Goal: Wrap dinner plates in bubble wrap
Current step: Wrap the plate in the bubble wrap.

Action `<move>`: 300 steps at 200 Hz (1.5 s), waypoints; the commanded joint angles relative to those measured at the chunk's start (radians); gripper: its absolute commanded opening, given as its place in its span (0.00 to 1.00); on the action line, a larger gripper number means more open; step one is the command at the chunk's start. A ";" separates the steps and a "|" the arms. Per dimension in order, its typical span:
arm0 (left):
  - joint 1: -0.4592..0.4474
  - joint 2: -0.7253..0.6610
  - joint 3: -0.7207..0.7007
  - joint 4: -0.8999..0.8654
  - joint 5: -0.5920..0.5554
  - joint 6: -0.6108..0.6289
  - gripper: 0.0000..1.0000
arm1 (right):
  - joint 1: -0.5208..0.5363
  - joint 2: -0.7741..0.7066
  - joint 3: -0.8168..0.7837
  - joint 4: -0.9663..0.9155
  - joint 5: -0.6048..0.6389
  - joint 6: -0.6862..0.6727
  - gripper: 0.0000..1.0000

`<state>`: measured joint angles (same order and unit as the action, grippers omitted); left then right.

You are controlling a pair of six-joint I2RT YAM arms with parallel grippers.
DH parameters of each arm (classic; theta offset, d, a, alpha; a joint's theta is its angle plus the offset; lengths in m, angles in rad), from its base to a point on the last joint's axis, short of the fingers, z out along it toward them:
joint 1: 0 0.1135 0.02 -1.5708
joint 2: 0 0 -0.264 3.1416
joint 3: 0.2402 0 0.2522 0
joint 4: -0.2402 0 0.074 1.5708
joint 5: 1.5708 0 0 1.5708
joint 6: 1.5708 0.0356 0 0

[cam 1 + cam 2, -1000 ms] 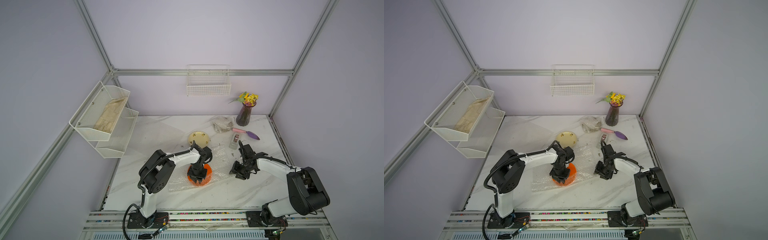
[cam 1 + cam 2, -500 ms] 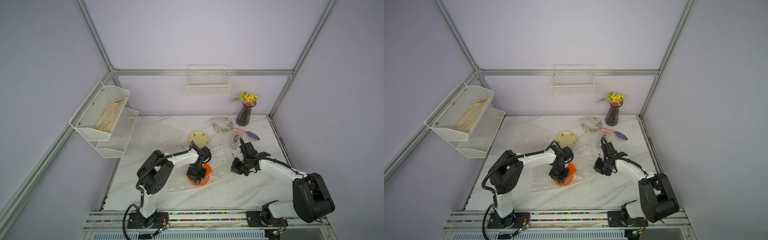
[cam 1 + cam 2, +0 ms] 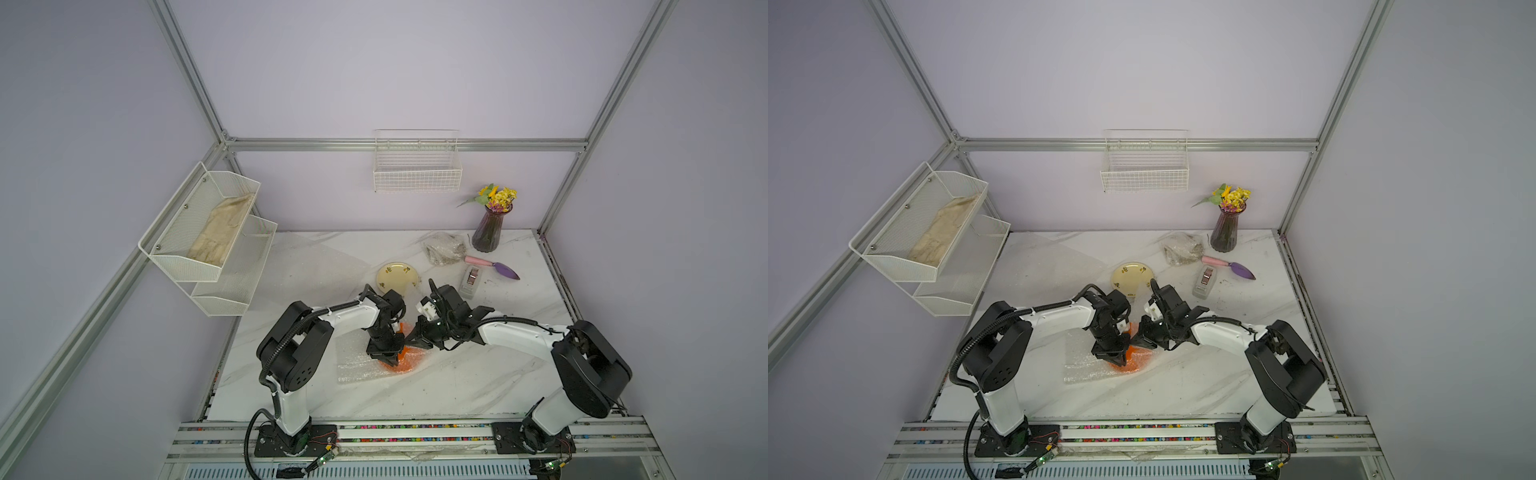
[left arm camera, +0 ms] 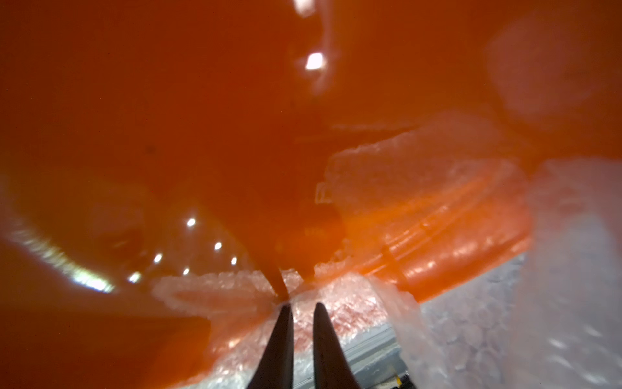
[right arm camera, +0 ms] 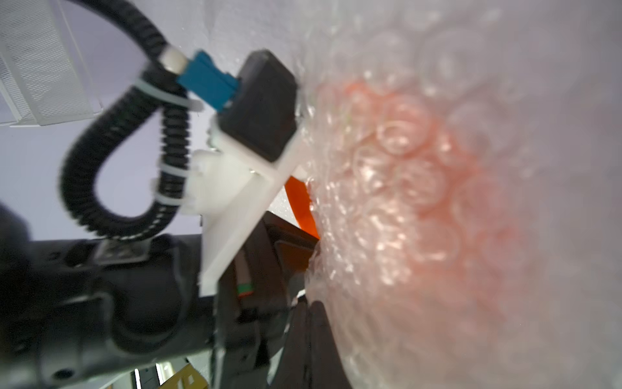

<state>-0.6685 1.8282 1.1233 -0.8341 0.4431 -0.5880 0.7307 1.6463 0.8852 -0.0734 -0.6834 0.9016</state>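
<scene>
The orange dinner plate (image 3: 409, 360) lies partly tipped up on a clear bubble wrap (image 3: 357, 365) sheet at the table's front middle. My left gripper (image 3: 386, 358) points down onto it. In the left wrist view its fingers (image 4: 279, 336) stand almost together at the plate's (image 4: 168, 118) rim, with wrap (image 4: 336, 310) behind the narrow gap. My right gripper (image 3: 409, 338) reaches in from the right, holding the wrap's edge up above the plate. Its jaws (image 5: 308, 323) are shut with the wrap (image 5: 437, 235) draped tight against them and orange showing through. A cream plate (image 3: 397, 276) sits behind.
A grey tape dispenser (image 3: 471, 282), a purple trowel (image 3: 498, 268), a crumpled wrapped bundle (image 3: 444, 248) and a flower vase (image 3: 492, 228) stand at the back right. Another clear sheet (image 3: 316, 266) lies back left. A wire shelf (image 3: 208, 232) holds a beige cloth.
My right gripper shut at the wrap's right edge and moved left to the plate, drawing wrap over it. My left gripper's fingers closed in further on the plate.
</scene>
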 commanded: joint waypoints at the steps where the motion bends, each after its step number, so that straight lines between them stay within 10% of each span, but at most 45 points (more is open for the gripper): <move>1: 0.030 -0.012 -0.074 0.189 0.055 -0.039 0.13 | 0.018 0.060 -0.012 0.056 -0.065 0.055 0.00; 140: 0.109 -0.185 -0.031 0.198 0.046 -0.166 0.04 | 0.064 0.273 0.049 -0.152 -0.126 -0.059 0.00; 204: 0.095 0.002 0.014 0.122 0.035 -0.145 0.04 | 0.063 0.213 0.088 -0.161 -0.111 -0.078 0.00; 248: 0.096 0.054 -0.004 0.048 -0.048 -0.075 0.03 | 0.004 0.056 0.076 -0.220 -0.101 -0.069 0.26; 300: 0.098 0.074 0.040 0.000 -0.095 -0.018 0.03 | -0.035 0.052 0.021 -0.383 -0.008 -0.154 0.14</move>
<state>-0.5713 1.8477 1.1221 -0.7212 0.4900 -0.6613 0.6952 1.6505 0.9157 -0.2981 -0.7727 0.8135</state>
